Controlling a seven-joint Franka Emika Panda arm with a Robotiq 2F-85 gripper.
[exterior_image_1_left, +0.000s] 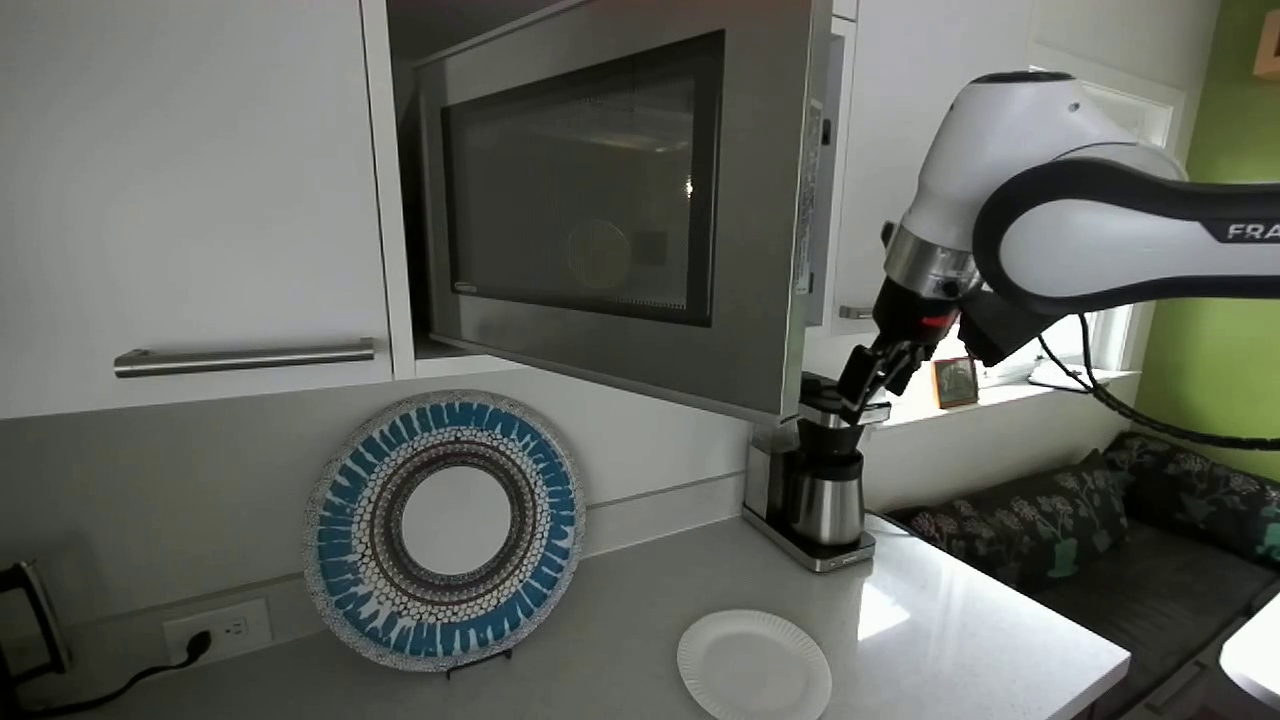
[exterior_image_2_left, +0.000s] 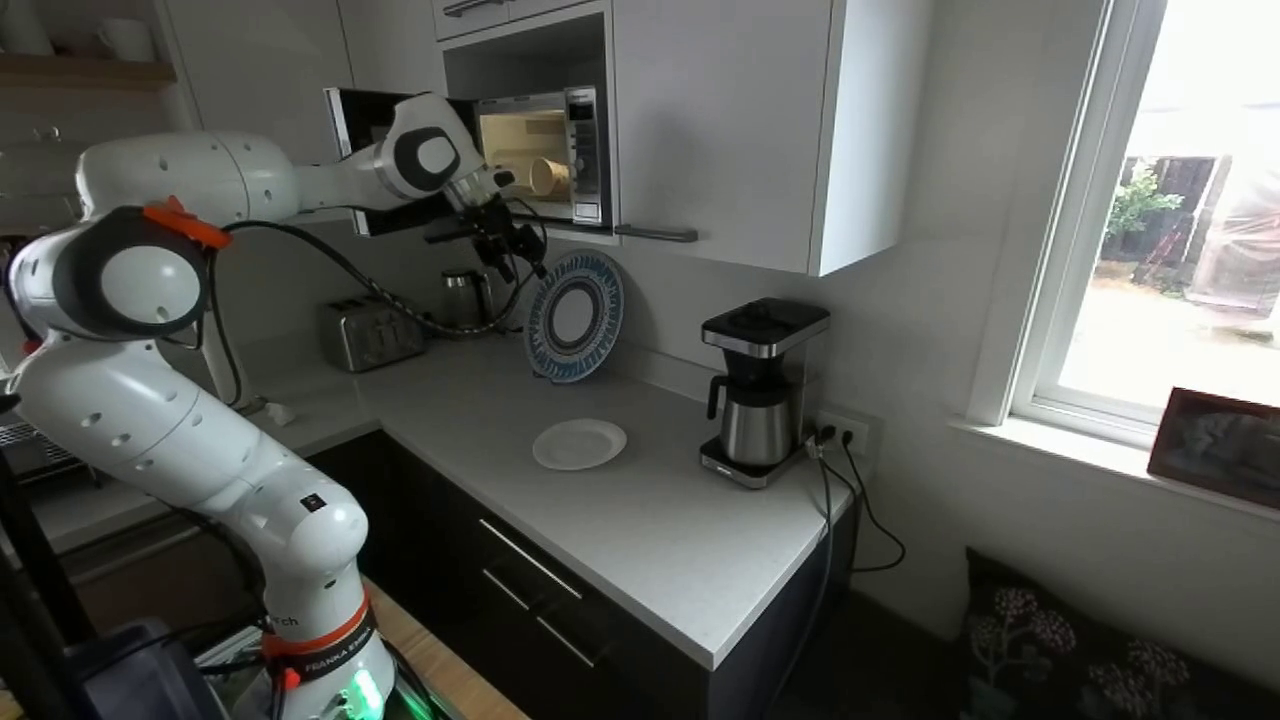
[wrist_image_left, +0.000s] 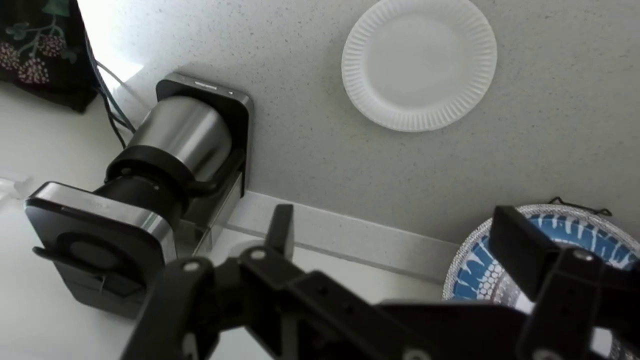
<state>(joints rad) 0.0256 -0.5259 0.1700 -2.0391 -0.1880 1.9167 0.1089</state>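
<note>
- Two fingers (wrist_image_left: 281, 227) stand wide apart, and the gripper (wrist_image_left: 393, 227) hangs in mid-air, slanting downward, with nothing in its grasp and no contact to be seen.
- Nearest, by the look of it: the microwave (exterior_image_2_left: 580, 140), glowing inside, its door (exterior_image_1_left: 600, 200) standing well out from the front. Here's the main danger! A sideways sweep of the arm (exterior_image_2_left: 195, 425) could clip that door's free edge and bang it on its hinge, or jam a finger against it.
- Inside the microwave sits a cup-like thing (exterior_image_2_left: 548, 177), upright or lying, no telling from here. It could be tipped by fingers coming in at a poor angle, and the tight-looking cavity leaves little room to correct.
- Then the cable (exterior_image_1_left: 1220, 440), drooping slack from the arm: a door corner might snag it on a wide turn.
- Down to the counter (exterior_image_2_left: 620, 520), where a white plate (wrist_image_left: 420, 65) lies flat below. It looks light, so a mere brush would likely send it skidding.
- At the counter's back, a patterned platter (exterior_image_1_left: 455, 520) stands on edge; a low knock could topple it, narrow footing being the cause.
- Off to the side, the coffee maker (exterior_image_2_left: 768, 332) with its metal jug (exterior_image_2_left: 757, 430): an arm dipping too early could catch the top and shove the lot.
</note>
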